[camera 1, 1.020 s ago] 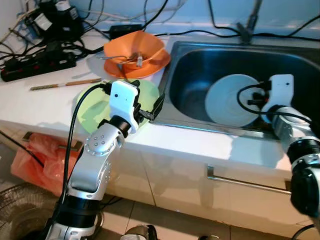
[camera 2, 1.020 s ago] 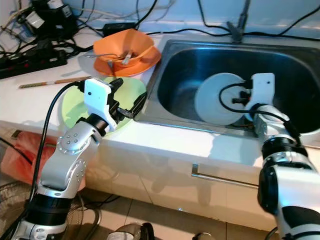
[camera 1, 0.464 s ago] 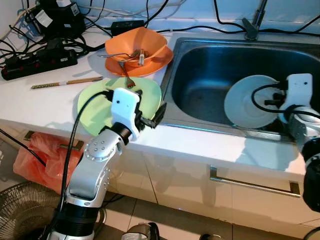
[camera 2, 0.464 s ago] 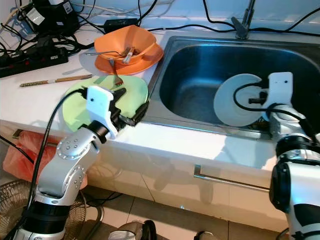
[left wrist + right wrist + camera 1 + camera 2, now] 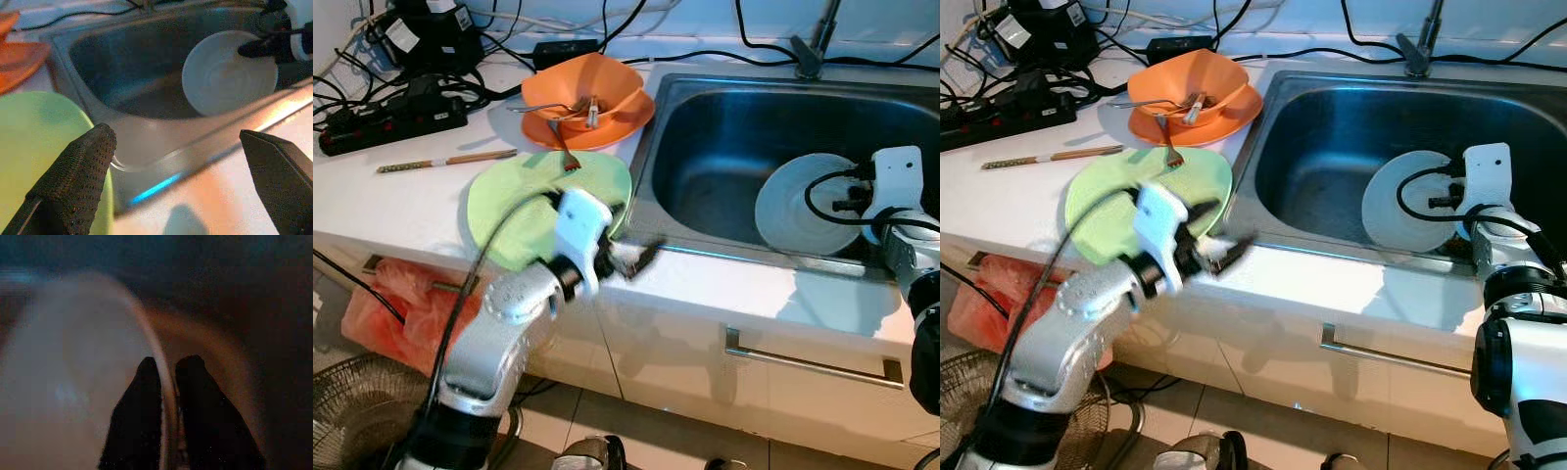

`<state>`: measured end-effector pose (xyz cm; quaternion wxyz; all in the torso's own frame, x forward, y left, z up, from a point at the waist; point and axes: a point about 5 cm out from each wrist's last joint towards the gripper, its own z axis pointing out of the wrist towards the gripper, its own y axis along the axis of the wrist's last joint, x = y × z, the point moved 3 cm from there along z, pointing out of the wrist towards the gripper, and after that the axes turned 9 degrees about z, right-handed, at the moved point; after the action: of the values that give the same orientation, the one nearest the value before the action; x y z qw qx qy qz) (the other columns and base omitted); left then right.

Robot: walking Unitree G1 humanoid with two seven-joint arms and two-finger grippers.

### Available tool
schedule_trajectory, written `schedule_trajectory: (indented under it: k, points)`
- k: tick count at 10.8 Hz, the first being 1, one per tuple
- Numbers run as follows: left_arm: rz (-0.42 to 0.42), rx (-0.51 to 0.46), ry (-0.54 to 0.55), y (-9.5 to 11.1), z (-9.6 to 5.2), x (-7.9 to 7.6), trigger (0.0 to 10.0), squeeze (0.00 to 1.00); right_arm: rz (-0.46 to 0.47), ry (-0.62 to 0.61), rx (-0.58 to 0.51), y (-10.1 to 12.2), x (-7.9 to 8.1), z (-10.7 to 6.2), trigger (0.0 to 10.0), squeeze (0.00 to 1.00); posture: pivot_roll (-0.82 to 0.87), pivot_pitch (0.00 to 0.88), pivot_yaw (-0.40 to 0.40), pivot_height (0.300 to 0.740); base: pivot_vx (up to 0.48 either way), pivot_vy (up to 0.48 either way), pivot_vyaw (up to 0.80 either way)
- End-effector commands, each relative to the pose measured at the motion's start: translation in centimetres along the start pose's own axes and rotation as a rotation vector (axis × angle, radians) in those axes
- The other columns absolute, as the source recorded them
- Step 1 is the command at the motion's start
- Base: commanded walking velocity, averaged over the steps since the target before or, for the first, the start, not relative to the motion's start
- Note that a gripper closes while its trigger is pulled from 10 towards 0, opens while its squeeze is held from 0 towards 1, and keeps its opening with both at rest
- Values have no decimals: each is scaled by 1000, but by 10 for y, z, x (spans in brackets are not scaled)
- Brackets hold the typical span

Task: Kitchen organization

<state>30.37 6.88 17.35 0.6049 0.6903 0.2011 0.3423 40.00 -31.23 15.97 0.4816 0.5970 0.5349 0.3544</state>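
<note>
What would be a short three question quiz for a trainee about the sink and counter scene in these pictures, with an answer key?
1. True or false: the right gripper is pinching the rim of the round white plate inside the stainless steel sink.
2. Which item lies nearest the left gripper? A) flat round light green plate B) black power strip C) wooden chopsticks
3. Fill in: the metal fork has its head on the green plate and its handle leaning on the ______ dishes.

Key: 1 true; 2 A; 3 orange.
</note>
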Motion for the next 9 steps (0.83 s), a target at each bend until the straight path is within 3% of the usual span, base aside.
schedule_trajectory:
  k: [1, 7, 9]
  points:
    - [7, 5, -11, 0, -2, -1, 10000, 0, -1, 8, 39, -10, 2, 0, 10000, 1000, 139, 123, 118, 740, 0, 0, 0]
    - [15, 22, 7, -4, -2, -2, 10000, 0, 10, 33, 30, -5, 4, 0, 10000, 1000, 133, 122, 109, 740, 0, 0, 0]
    - [80, -30, 282, 8, -4, 40, 10000, 0, 100, 141, -145, 32, 23, 1, 10000, 1000, 122, 122, 102, 740, 0, 0, 0]
